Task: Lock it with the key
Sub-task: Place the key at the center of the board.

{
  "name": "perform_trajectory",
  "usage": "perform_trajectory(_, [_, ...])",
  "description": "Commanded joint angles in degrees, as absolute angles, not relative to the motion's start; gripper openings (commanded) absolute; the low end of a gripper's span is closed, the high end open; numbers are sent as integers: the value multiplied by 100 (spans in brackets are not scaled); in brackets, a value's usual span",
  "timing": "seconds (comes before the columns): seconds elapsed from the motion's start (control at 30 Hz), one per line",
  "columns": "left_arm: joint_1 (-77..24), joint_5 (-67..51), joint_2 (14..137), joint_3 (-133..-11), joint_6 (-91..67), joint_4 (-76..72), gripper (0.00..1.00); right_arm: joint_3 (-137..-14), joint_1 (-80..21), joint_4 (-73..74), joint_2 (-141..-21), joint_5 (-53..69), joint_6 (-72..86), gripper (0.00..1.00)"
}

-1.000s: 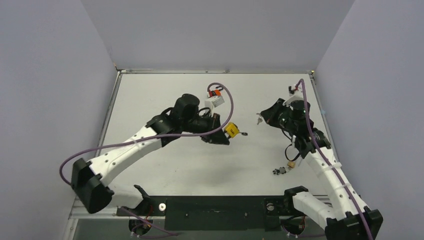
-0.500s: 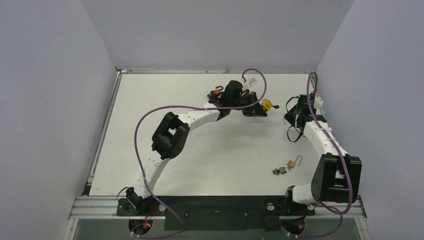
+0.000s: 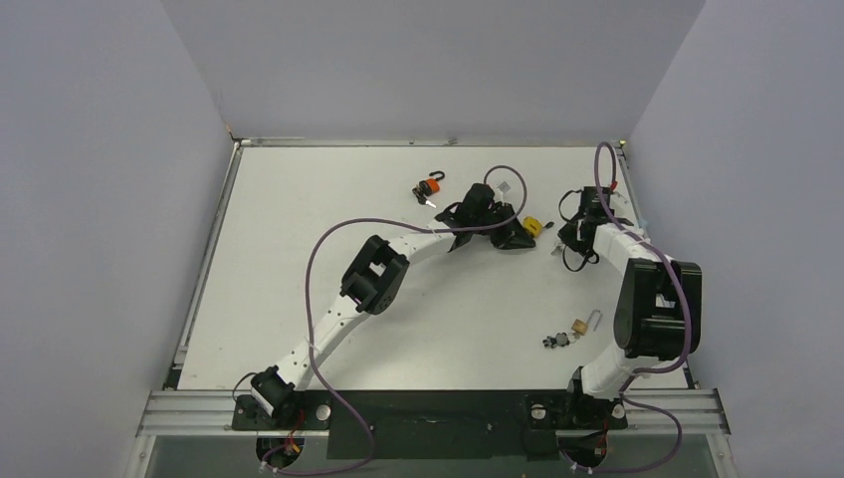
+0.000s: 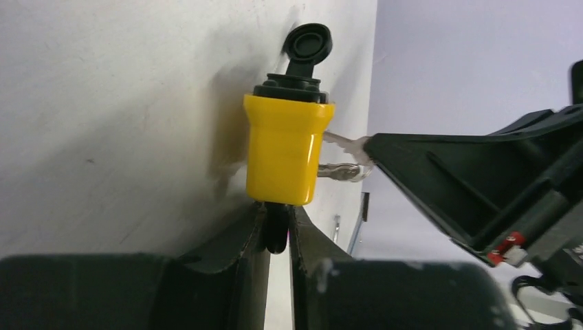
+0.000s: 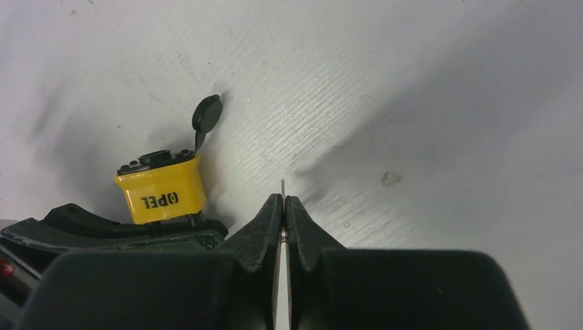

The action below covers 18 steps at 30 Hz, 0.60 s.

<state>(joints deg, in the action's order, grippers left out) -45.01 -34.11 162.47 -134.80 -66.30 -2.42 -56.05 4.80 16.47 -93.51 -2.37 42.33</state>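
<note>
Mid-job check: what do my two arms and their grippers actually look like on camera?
The left arm and right arm both have white links joined by bulky black joints. A purple cable loops loosely along each. The left gripper and right gripper have matte black, wedge-shaped fingers with no lettering visible.
</note>
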Motion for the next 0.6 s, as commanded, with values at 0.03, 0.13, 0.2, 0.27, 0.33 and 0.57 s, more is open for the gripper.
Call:
perform_trajectory(0.03, [-4533,-3458,16206,-13813,-7154,-720,21,-5850,414,1357,-9514,-329,4166,2])
perform_trajectory(0.13, [-4490,-3501,15899,-13608,-6985,-596,32,-5952,373,1400,-9551,-363,4089,14])
perform_trajectory(0.2, [-4456,-3410,15497,-13150,-6799,-550,33,-6057,363,1447,-9561,-342,4056,26])
perform_trajectory(0.27, [-4422,-3269,15108,-12640,-6511,-263,34,-6184,335,1532,-9559,-351,4017,34])
perform_trajectory(0.33, [-4399,-3106,14715,-12296,-6214,177,38,-6328,296,1656,-9542,-386,3963,42])
perform_trajectory(0.57, [-4441,-2694,13532,-11260,-5333,909,45,-6437,191,2319,-8999,-770,4053,65])
